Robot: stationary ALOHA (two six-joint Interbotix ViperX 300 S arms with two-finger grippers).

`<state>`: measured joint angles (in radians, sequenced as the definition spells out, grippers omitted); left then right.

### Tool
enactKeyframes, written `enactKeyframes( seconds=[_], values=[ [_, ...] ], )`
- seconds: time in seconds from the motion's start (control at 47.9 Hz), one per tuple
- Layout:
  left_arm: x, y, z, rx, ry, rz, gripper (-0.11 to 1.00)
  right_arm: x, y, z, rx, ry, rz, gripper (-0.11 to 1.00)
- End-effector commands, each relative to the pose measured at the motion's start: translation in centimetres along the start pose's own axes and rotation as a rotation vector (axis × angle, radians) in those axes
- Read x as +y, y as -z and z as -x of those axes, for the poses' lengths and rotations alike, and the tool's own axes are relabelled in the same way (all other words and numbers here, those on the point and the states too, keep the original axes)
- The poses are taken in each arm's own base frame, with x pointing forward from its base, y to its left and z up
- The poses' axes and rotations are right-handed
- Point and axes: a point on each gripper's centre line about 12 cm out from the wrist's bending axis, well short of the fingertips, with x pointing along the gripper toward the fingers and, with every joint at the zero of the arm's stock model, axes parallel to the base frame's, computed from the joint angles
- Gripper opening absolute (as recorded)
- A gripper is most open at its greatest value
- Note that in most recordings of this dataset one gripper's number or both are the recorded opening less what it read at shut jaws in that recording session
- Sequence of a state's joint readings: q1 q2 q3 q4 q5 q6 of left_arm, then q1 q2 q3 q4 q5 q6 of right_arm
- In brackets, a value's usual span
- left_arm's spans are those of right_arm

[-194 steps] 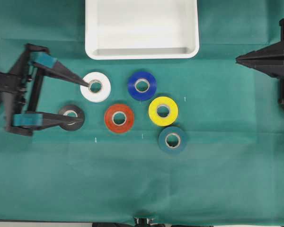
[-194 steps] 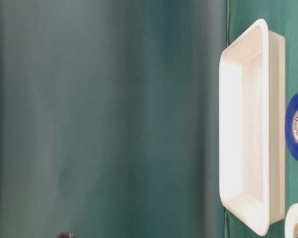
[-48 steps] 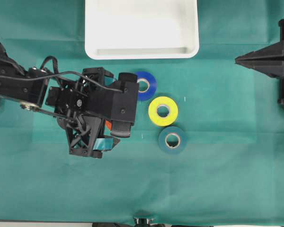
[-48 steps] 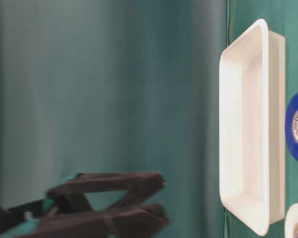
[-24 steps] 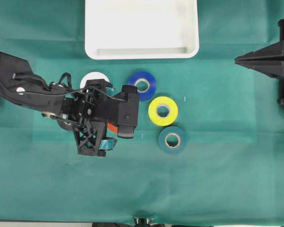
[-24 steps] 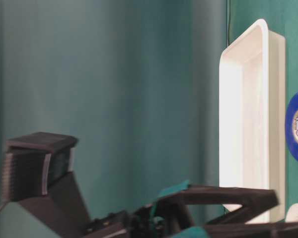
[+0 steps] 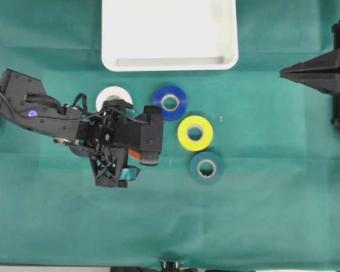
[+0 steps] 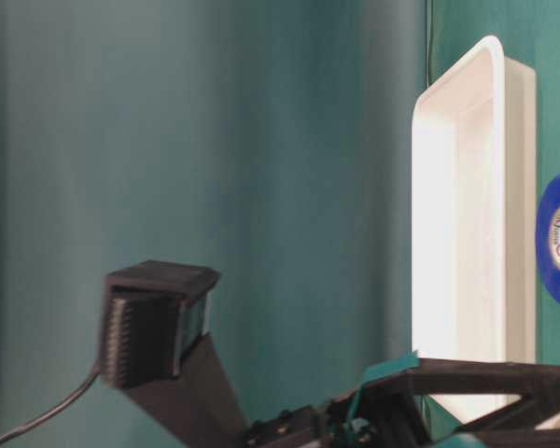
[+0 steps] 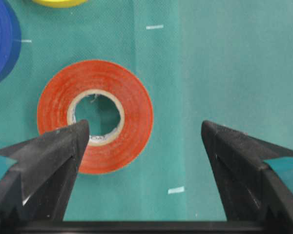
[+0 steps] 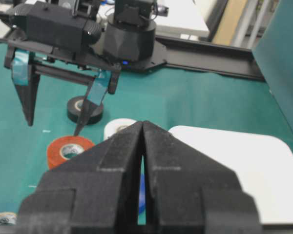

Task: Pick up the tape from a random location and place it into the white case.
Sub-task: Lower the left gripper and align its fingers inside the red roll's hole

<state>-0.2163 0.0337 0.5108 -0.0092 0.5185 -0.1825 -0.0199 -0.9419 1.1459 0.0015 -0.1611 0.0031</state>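
1. The tape (image 9: 95, 124) lies flat on the green cloth (image 7: 260, 215), in front of the case (image 7: 170, 62) and apart from it.
2. In the overhead view the left arm hides almost all of the tape; only a small orange edge (image 7: 134, 153) shows under it.
3. The left gripper (image 9: 144, 141) hangs above the tape with its jaws wide open and holds nothing. In the wrist view one finger (image 9: 53, 156) is in front of the roll's core and lower-left edge, the other stands over bare cloth to the right.
4. From the right wrist view, both fingertips are above the cloth, and the tape (image 10: 68, 150) lies below them.
5. Around the tape are a white roll (image 7: 114, 95), a blue roll (image 7: 170, 102), a yellow roll (image 7: 195, 133) and a dark teal roll (image 7: 207, 168). A black roll (image 10: 85, 109) lies behind the left gripper.
6. The case is at the far edge of the cloth, and nothing is inside it.
7. The right gripper (image 10: 141, 146) is closed and holds nothing, at the right side of the table, well apart from the rolls.
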Motion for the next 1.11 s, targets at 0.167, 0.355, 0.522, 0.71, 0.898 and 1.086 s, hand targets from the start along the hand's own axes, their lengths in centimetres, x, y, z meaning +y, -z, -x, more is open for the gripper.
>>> enactKeyframes(
  seconds=[0.167,0.355,0.522,0.71,0.898,1.086],
  values=[
    [0.0,0.3,-1.3,0.015,-0.004,-0.004,0.95,0.0,-1.1,-0.3,-0.026,0.001,0.000,0.00],
    [0.2,0.6,-2.4,0.022,-0.007,-0.003,0.95,0.0,-1.0,-0.3,-0.021,0.001,-0.002,0.00],
    [0.7,1.1,-3.5,0.041,-0.015,0.007,0.95,-0.1,-0.9,-0.4,-0.017,0.003,-0.002,0.00],
    [1.2,1.8,-4.6,0.073,-0.025,0.014,0.95,-0.1,-0.7,-0.5,-0.011,0.003,-0.002,0.00],
    [1.3,2.0,-5.2,0.079,-0.027,0.016,0.95,0.0,-0.8,-0.5,-0.011,0.001,0.000,0.00],
    [1.3,2.0,-5.2,0.079,-0.027,0.016,0.95,-0.1,-0.7,-0.5,-0.009,0.003,-0.002,0.00]
  ],
)
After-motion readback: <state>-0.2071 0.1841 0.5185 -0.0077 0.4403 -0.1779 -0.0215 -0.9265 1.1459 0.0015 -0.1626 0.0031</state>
